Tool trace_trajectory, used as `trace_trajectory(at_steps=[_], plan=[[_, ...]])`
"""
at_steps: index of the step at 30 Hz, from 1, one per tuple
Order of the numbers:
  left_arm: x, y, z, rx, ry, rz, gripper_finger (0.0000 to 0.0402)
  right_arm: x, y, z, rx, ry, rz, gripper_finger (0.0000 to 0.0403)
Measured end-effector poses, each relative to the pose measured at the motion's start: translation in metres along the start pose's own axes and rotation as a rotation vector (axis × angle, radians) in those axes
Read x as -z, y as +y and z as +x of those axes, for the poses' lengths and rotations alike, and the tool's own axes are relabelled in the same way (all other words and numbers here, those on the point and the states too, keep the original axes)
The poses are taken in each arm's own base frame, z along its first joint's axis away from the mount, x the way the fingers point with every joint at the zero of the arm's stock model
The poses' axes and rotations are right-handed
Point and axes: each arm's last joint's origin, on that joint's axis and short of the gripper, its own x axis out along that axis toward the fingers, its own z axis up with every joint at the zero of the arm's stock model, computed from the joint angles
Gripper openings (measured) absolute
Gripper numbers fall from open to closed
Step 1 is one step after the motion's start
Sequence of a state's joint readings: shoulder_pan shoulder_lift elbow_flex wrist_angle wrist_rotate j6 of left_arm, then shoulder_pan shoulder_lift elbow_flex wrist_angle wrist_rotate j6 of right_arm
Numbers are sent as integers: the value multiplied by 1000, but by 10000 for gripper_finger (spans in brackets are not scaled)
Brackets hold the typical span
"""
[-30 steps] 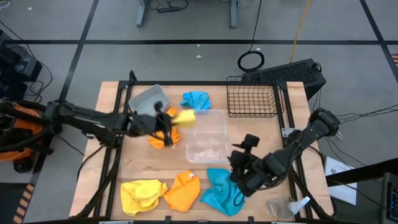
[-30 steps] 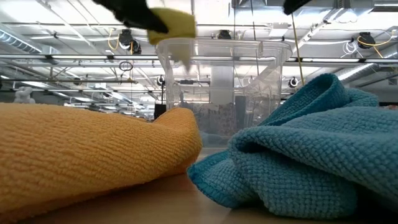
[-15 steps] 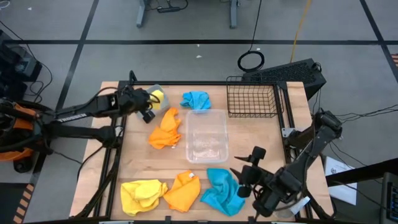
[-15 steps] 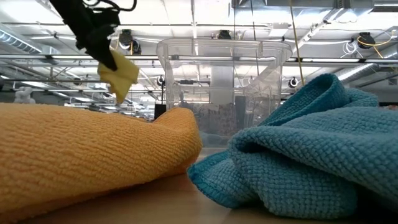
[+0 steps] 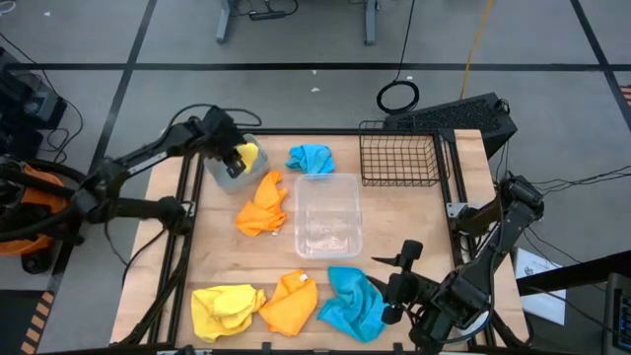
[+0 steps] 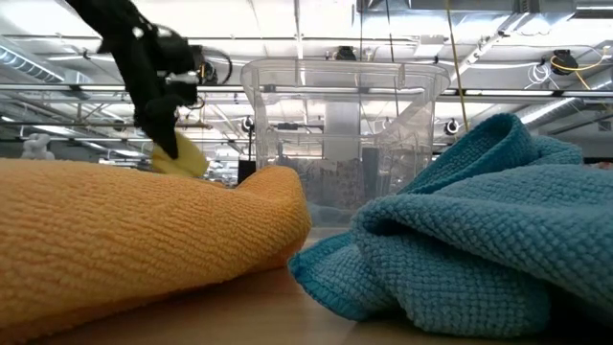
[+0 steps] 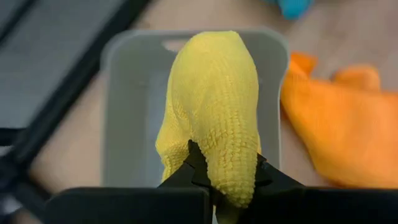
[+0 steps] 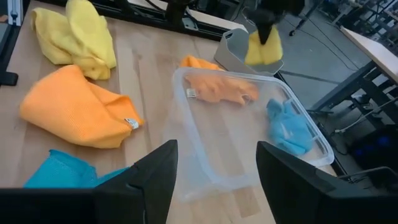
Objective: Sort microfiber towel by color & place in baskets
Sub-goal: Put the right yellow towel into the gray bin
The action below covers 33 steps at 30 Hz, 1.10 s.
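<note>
My left gripper (image 5: 235,156) is shut on a yellow towel (image 7: 214,106) above the grey bin (image 5: 225,168) at the far left. Bare wood holds an orange towel (image 5: 263,205) left of the clear tub (image 5: 328,215) and a blue towel (image 5: 311,158) behind the tub. The black wire basket (image 5: 399,158) stands at the far right. Near the front edge lie a yellow towel (image 5: 227,308), an orange towel (image 5: 291,304) and a blue towel (image 5: 353,304). My right gripper (image 8: 214,186) hovers open at the near right, beside that blue towel. My left gripper pinches a bunched fold of the yellow towel (image 7: 231,182) between its two fingers, coming steeply from above. The towel hangs slack below the fingers (image 6: 177,158) over the grey bin's opening. Whether its lower end touches the bin I cannot tell.
Dark frame rails (image 5: 182,212) run along the table's left and right sides. Bare wood (image 5: 237,261) lies between the far orange towel and the near row of towels.
My left gripper has swung from above the clear tub's left rim toward the table's far left, turning and sinking over the grey bin; the yellow towel went with it and now hangs lower. My right gripper has drawn back toward the near edge, away from the tub.
</note>
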State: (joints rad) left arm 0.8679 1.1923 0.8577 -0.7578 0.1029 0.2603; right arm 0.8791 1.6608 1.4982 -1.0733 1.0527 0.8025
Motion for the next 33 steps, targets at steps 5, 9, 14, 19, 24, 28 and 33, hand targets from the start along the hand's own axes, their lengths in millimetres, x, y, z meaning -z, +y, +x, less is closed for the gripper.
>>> trace_trajectory(at_steps=[5,9,14,19,24,28,33], plan=[[1,12,34,120,99,108,22,-1,0,0,16,-17,-19,210],[3,16,56,154,172,161,22,-1,-1,0,21,-20,-20,210],[0,20,66,91,187,166,36,-1,-1,0,21,-21,-14,210],[-3,22,66,45,161,86,90,-1,0,0,20,-20,-13,210],[-3,22,66,35,165,69,167,-1,0,0,20,-21,-11,210],[-2,22,62,12,170,38,223,-1,0,0,20,-20,-9,210],[-9,22,42,-49,106,30,277,2,5,3,27,-15,-25,210]])
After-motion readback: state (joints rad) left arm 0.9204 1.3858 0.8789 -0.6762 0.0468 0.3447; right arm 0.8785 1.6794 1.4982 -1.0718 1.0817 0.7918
